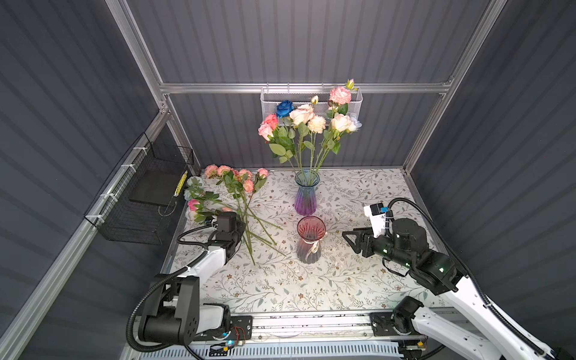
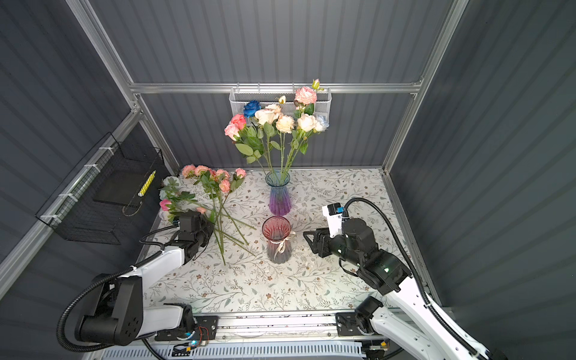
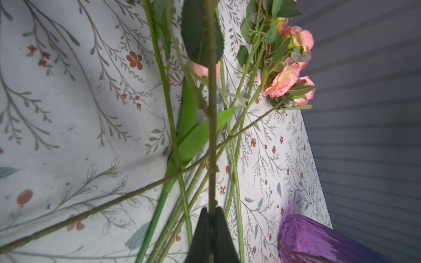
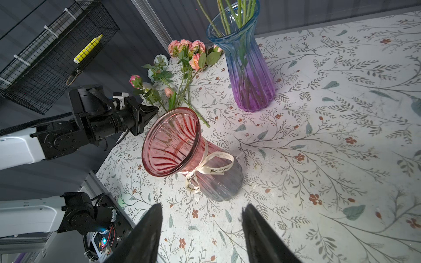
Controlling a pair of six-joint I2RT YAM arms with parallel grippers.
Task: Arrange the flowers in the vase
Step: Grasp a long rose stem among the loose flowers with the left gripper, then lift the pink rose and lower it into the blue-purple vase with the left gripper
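Several loose flowers (image 1: 237,187) (image 2: 212,184) (image 4: 186,54) with pink blooms and long green stems lie crossed at the table's left. My left gripper (image 1: 240,232) (image 2: 208,232) (image 3: 211,210) is low over their stems, shut on one thin green stem (image 3: 211,136). A blue-to-purple vase (image 1: 306,194) (image 2: 279,194) (image 4: 248,68) at the back holds several pink, cream and blue flowers (image 1: 308,118). A pink-and-grey vase (image 1: 310,240) (image 2: 277,240) (image 4: 177,145) with a cream ribbon stands empty in front of it. My right gripper (image 1: 347,237) (image 2: 308,237) (image 4: 201,207) hovers open to its right, holding nothing.
A black wire basket (image 1: 140,199) with a yellow item hangs on the left wall. A white mesh basket (image 1: 355,103) hangs on the back rail behind the blooms. Grey walls close in three sides; an aluminium rail (image 1: 311,321) runs along the front edge.
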